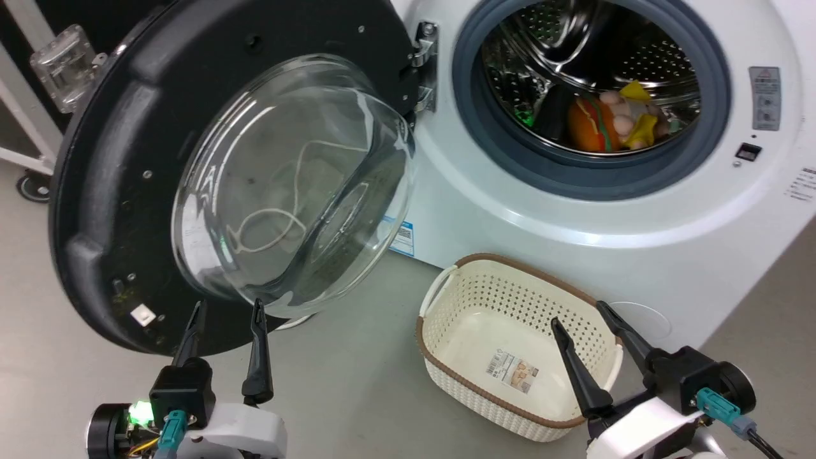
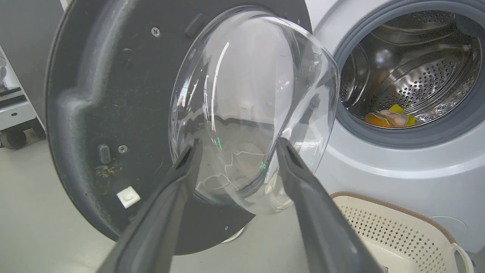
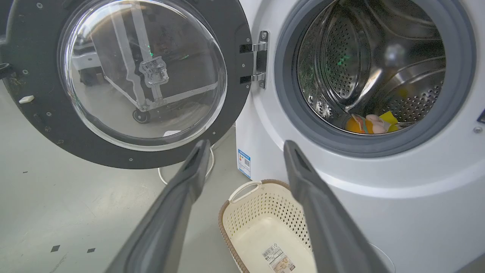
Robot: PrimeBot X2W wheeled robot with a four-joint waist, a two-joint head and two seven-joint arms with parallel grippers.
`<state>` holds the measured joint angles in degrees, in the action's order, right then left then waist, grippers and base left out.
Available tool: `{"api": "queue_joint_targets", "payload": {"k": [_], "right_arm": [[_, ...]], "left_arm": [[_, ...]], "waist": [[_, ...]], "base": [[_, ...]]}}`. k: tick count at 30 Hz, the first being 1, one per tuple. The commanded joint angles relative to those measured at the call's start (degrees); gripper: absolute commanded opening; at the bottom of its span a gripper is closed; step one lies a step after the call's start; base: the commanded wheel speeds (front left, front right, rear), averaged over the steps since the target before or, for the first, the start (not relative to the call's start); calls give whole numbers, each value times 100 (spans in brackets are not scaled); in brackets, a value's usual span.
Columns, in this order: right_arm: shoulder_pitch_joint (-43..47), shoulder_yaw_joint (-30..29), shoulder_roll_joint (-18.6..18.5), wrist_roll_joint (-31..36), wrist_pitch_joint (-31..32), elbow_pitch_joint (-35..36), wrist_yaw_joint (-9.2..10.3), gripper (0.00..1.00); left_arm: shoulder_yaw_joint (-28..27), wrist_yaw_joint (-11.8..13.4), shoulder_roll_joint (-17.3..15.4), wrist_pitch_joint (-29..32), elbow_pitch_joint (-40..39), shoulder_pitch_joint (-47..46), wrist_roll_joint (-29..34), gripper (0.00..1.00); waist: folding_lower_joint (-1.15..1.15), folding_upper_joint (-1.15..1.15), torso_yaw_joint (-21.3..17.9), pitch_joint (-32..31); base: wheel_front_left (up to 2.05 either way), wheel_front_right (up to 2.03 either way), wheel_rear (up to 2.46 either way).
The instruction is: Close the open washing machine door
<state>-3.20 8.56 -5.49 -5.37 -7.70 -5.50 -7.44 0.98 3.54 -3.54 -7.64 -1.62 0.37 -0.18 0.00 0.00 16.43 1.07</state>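
Note:
The washing machine door (image 1: 121, 166) stands swung open to the left, its black rim and bulging clear glass bowl (image 1: 293, 185) facing me, hung on a metal hinge (image 1: 424, 64). The white washing machine (image 1: 637, 210) shows its steel drum (image 1: 593, 70) with colourful soft toys (image 1: 612, 118) inside. My left gripper (image 1: 228, 312) is open just below the glass bowl, fingertips close to the door (image 2: 94, 94) and bowl (image 2: 250, 106). My right gripper (image 1: 585, 314) is open over the basket, away from the door (image 3: 125, 79). The machine (image 3: 379, 178) faces it.
A cream perforated basket (image 1: 510, 306) with a brown rim sits empty on the grey floor in front of the machine, also under the right gripper (image 3: 257, 204). A white wheeled frame (image 1: 25, 127) stands behind the door at the left. Bare floor (image 1: 357, 382) lies between the grippers.

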Motion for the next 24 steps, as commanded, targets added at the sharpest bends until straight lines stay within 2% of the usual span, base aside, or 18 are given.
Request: {"api": "queue_joint_targets", "payload": {"k": [1,11,12,13,24], "right_arm": [[-100,49,-43,-59,-53,-32,-2,100],[-139,197,-80,-145,-173,-102,-3,100],[-138,206,-83,-153,-185,-110,-3,100],[-137,214,-87,-162,-197,-117,-3,100],[-22,135,-129,-207,-352,-147,-3,100]], "left_arm": [[-4,39,-29,-58,-37,93,-27,100],[-33,81,-31,-178,-72,122,-67,100],[-33,66,-31,-190,-65,126,-82,40],[-25,36,-34,-202,-42,133,-98,0],[-360,-279,-1,-357,-231,-3,-502,0]], "waist": [[0,0,47,8],[0,0,291,23],[0,0,316,26],[0,0,341,28],[0,0,682,128]], "base": [[0,0,0],[0,0,0],[0,0,0],[0,0,0],[0,0,0]]}}
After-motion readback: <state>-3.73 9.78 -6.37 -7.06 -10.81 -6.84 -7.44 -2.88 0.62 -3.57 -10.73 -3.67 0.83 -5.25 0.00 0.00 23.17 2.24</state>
